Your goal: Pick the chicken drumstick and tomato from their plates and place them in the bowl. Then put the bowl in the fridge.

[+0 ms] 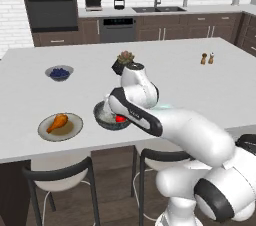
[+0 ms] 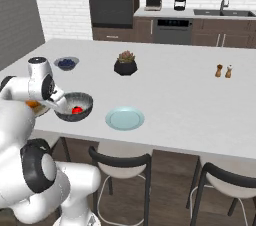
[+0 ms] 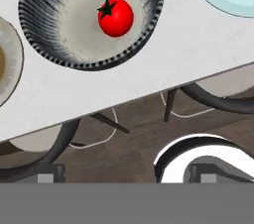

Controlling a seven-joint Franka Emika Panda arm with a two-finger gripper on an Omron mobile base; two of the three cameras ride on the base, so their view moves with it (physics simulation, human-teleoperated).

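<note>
The red tomato (image 3: 115, 17) lies inside the dark ribbed bowl (image 3: 59, 49), near the island's front edge (image 1: 112, 116). The chicken drumstick (image 1: 57, 121) rests on the beige plate (image 1: 72, 131) left of the bowl. To the bowl's right sits the bare light-blue plate (image 2: 125, 118). My gripper (image 3: 127, 178) hovers above the bowl's left rim (image 2: 59, 103). It is open, its fingertips (image 3: 47, 178) stand wide apart, and nothing is between them. A tall grey face (image 2: 17, 15) at the far left may be the fridge; I see no handle.
Farther back on the island stand a small blue-filled bowl (image 1: 59, 73), a black plant pot (image 1: 125, 61) and two shakers (image 1: 207, 58). Dark stools (image 1: 60, 170) are tucked under the front edge of the counter.
</note>
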